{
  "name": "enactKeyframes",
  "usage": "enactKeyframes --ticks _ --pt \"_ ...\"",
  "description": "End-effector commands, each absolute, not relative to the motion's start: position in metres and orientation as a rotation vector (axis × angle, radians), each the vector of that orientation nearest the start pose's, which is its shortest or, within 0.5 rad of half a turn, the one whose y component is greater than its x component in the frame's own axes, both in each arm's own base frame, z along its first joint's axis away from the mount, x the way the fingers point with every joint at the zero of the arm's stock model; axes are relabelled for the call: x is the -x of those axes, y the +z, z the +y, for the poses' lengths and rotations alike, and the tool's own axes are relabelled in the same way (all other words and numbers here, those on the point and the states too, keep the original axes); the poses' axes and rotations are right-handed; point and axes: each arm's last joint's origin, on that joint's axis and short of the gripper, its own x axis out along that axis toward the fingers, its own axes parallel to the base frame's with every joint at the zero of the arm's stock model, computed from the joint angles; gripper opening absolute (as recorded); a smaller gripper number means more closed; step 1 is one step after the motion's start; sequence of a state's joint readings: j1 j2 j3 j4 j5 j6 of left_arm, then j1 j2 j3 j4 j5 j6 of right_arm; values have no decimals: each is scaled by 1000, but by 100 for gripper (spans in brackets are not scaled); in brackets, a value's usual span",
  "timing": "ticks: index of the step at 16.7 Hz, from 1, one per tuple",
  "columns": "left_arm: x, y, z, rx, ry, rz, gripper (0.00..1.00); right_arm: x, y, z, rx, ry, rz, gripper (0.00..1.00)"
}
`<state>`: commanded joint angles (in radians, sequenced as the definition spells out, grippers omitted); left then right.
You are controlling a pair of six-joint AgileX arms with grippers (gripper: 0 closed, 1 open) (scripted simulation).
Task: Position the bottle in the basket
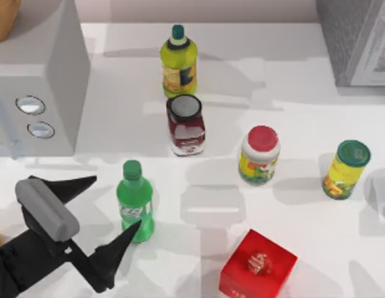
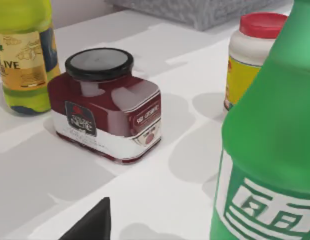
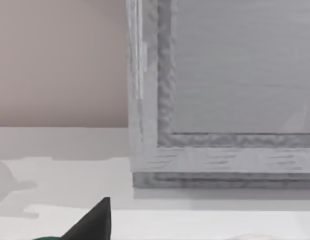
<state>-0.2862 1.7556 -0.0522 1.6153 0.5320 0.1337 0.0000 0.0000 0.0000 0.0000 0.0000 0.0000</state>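
Note:
The bottle (image 1: 135, 200) is a small green soda bottle with a green cap and a green-white label, standing upright at the table's front left. My left gripper (image 1: 107, 208) is open just to its left, with one fingertip (image 1: 129, 231) touching or nearly touching the bottle's base and the other well clear of it. In the left wrist view the bottle (image 2: 270, 145) looms close beside one dark finger (image 2: 90, 225). The basket (image 1: 3, 18) is a tan shape at the far left corner, above the grey appliance. My right gripper (image 3: 155, 234) is parked, open, facing a grey cabinet.
A yellow-green bottle with a teal cap (image 1: 178, 61), a dark red jar (image 1: 185, 125), a red-lidded jar (image 1: 259, 154) and a green-lidded yellow can (image 1: 346, 168) stand mid-table. A red box (image 1: 258, 266) sits at the front. A grey appliance (image 1: 40, 81) is at left, a grey cabinet (image 1: 357, 40) far right.

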Motion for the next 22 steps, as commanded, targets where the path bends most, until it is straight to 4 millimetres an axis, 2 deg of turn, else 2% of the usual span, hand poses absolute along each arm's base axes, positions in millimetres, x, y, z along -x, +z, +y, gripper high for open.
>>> enactKeyframes --ticks 4,15,20,22 --pt "-158 82 -66 -80 -803 190 100 -106 160 -1 0 0 0 100" --pt "-185 72 -103 -81 -802 189 100 -106 160 -1 0 0 0 100" --pt "-186 71 -105 -81 -803 189 100 -106 160 -1 0 0 0 100" --pt "-186 71 -105 -81 -803 189 85 -106 160 -1 0 0 0 100"
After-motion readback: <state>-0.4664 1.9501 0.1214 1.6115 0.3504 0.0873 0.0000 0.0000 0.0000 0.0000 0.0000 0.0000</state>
